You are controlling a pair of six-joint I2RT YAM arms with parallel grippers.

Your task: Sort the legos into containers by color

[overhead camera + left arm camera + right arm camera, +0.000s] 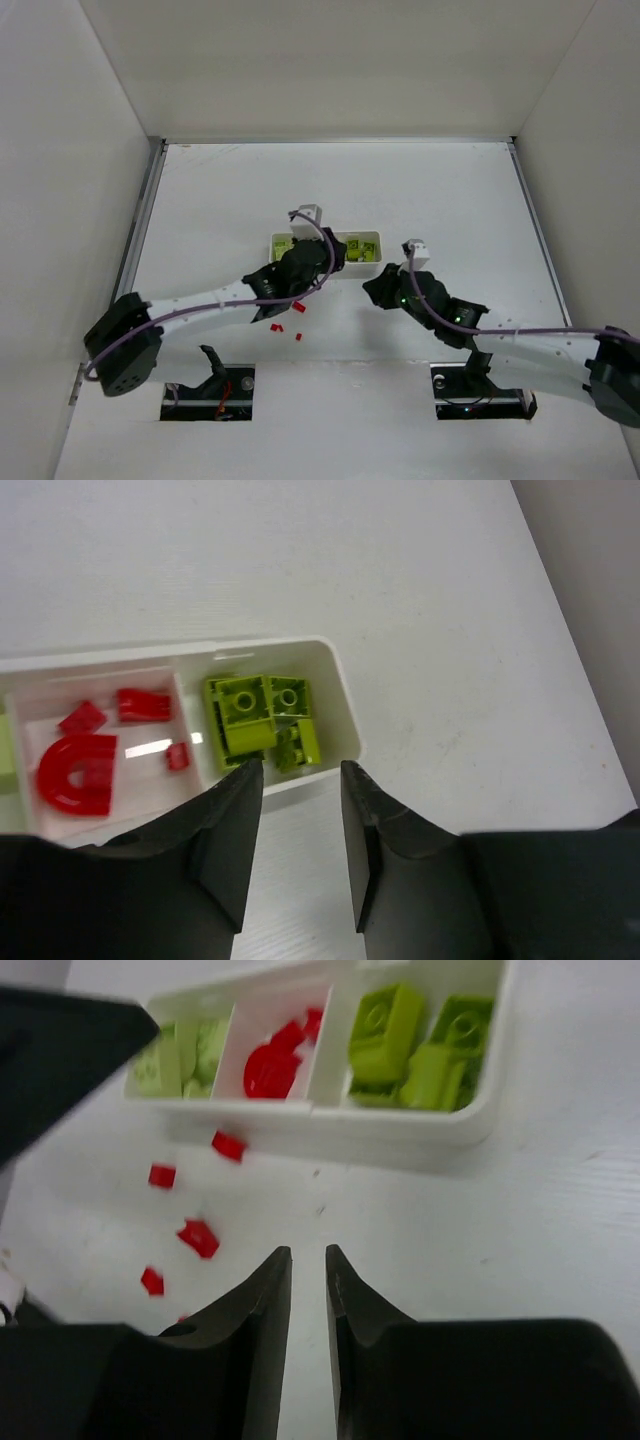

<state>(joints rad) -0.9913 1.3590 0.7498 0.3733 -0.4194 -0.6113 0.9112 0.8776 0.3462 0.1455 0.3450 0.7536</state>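
The white three-compartment tray (pixel 335 675) lies mid-table. Its middle compartment holds red legos (pixel 78 770) and its right one holds yellow-green legos (pixel 262 712). In the right wrist view the tray (pixel 400 1138) also shows yellow-green legos (pixel 180 1055) in its left compartment. Several loose red legos (pixel 199 1237) lie on the table in front of the tray and show in the top view (pixel 279 327). My left gripper (pixel 300 770) is open and empty, hovering at the tray's near rim (pixel 320 262). My right gripper (pixel 308 1252) is empty, its jaws a narrow gap apart, in front of the tray's right end (pixel 378 290).
White walls enclose the table on three sides. The left arm's dark gripper (pixel 60 1050) fills the upper left of the right wrist view, close to the tray's left end. Two cut-outs with cables (pixel 208 390) sit at the near edge.
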